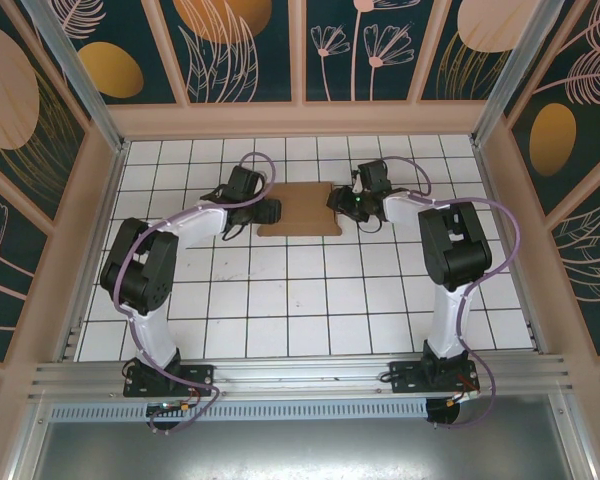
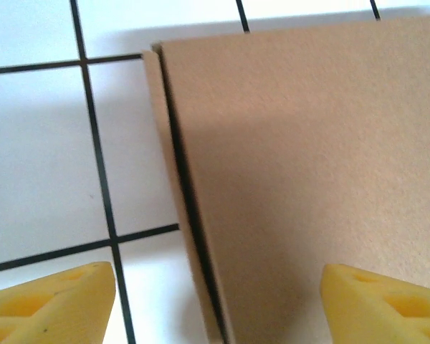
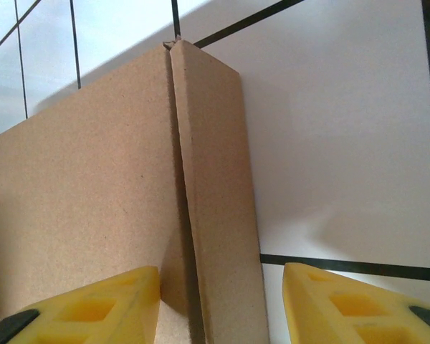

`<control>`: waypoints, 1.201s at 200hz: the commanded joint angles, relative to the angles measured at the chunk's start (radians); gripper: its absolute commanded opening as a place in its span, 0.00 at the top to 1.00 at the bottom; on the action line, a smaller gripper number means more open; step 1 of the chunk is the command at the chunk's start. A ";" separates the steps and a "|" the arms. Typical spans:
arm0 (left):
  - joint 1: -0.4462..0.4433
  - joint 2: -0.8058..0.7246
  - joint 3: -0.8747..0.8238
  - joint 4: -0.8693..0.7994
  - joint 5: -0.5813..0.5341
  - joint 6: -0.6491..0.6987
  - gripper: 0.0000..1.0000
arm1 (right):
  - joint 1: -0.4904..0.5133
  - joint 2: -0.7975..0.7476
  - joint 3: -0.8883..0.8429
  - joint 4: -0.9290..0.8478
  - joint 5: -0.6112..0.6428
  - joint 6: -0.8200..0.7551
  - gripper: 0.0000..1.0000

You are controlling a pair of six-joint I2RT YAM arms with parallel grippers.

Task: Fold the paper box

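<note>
Brown cardboard lies flat toward the far middle of the white-tiled tabletop (image 1: 300, 300): this is the paper box (image 1: 298, 208), a thin rectangle with an arm at either end. The left pincer (image 1: 268, 212) sits at its left edge and the right pincer (image 1: 342, 205) at its right edge. I judge that this mirrored stance lets each arm work one end while the other steadies the light card against sliding on the smooth tiles. In the left wrist view the left pincer (image 2: 218, 308) is spread wide. One yellow fingertip (image 2: 54, 301) is over bare tile and the other over the broad panel, so the left side flap (image 2: 165, 179) runs up between them, and nothing is gripped. The right wrist view shows much the same: the right pincer (image 3: 222, 308) gapes, its fingertips (image 3: 93, 304) either side of the right side flap (image 3: 215, 215), with no hold on it. Straddling the narrow strips this way suggests each pincer is lined up to pinch or press a flap along its crease. I cannot tell whether the flaps stand upright or lean, nor whether any fingertip touches the card.
</note>
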 commanded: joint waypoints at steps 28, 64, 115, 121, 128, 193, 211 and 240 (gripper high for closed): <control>0.029 0.038 0.044 0.001 0.093 -0.032 0.37 | -0.003 0.022 0.013 -0.045 0.018 -0.038 0.52; 0.035 0.082 0.033 0.035 0.133 -0.052 0.51 | -0.005 0.018 0.010 -0.045 0.016 -0.044 0.51; 0.059 0.104 -0.007 0.065 0.148 -0.068 0.62 | -0.014 -0.029 -0.020 -0.008 -0.023 -0.042 0.46; 0.062 0.103 -0.012 0.071 0.155 -0.071 0.62 | -0.016 -0.042 -0.032 0.012 -0.037 -0.037 0.44; 0.065 0.101 -0.021 0.085 0.175 -0.076 0.62 | -0.018 -0.058 -0.046 0.035 -0.055 -0.027 0.42; 0.131 0.080 -0.106 0.253 0.412 -0.169 0.52 | -0.044 -0.113 -0.118 0.131 -0.120 0.026 0.36; 0.142 0.064 -0.123 0.292 0.445 -0.181 0.46 | -0.044 -0.108 -0.122 0.131 -0.120 0.028 0.36; 0.159 0.055 -0.139 0.336 0.482 -0.200 0.35 | -0.044 -0.100 -0.122 0.130 -0.119 0.028 0.36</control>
